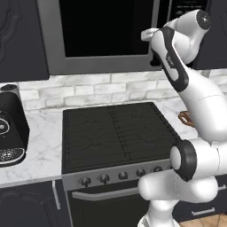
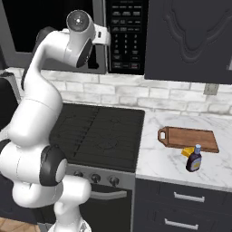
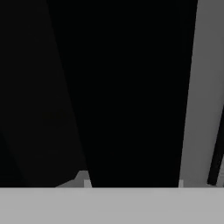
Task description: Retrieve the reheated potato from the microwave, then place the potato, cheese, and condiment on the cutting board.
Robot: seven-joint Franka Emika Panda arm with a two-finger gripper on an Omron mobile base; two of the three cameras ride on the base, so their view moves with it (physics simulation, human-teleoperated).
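Microwave (image 1: pixel 106 35) door, upper centre of frame, shut; hand at its right edge, fingers' state cannot be told.

No legible text, brand, number or sign is showing anywhere. The microwave (image 2: pixel 124 36) keypad panel is displaying rows of pale key markings, all too small and blurred to read. A small light marking is sitting on the dark band of the robot arm's upper link (image 1: pixel 170 57), not decipherable. The condiment (image 2: pixel 194 159) bottle is carrying a label patch with no readable lettering. The stove knobs (image 1: pixel 104 178) are bearing no discernible numerals.
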